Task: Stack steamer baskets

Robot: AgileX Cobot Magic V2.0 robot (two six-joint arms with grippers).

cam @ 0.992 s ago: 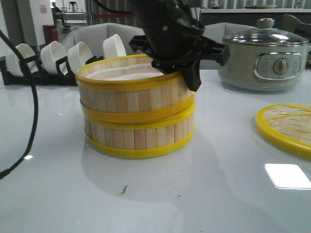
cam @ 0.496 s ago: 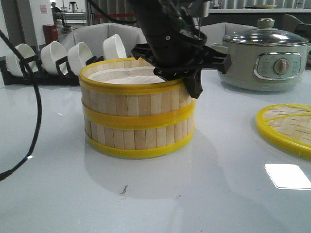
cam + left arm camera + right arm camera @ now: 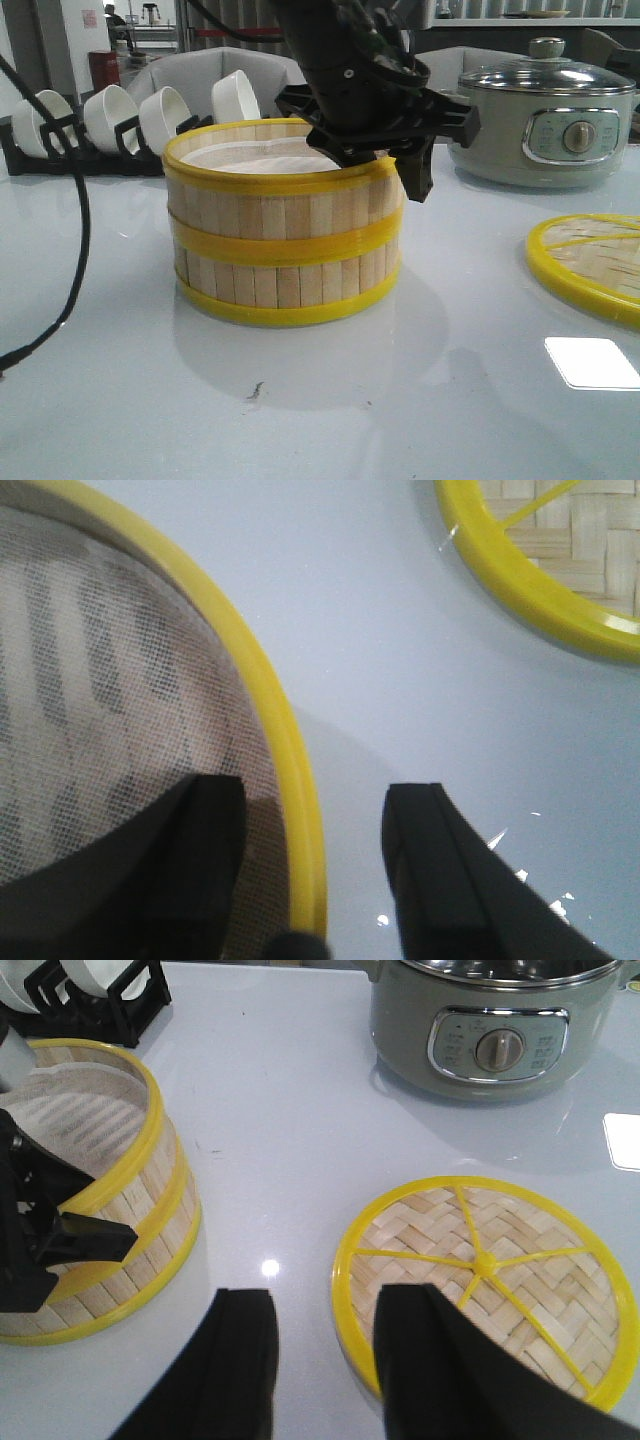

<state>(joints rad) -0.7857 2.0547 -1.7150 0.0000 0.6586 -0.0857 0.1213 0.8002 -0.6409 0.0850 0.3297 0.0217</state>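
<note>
While two steamer baskets (image 3: 283, 230) sit stacked on the white table (image 3: 420, 400), my left gripper (image 3: 310, 865) straddles the top rim with jaws spread, gripping nothing; my right gripper (image 3: 320, 1360) hangs open above the lid (image 3: 490, 1270).

no readable text, pot (image 3: 545, 125) panel markings too small

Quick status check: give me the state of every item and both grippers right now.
Top steamer basket: seated on the bottom one.
Bottom steamer basket: on the table.
Lid: off, flat on the table.
Left gripper: open, straddling the top rim.
Right gripper: open, empty.
Electric pot: glass lid on.
</note>
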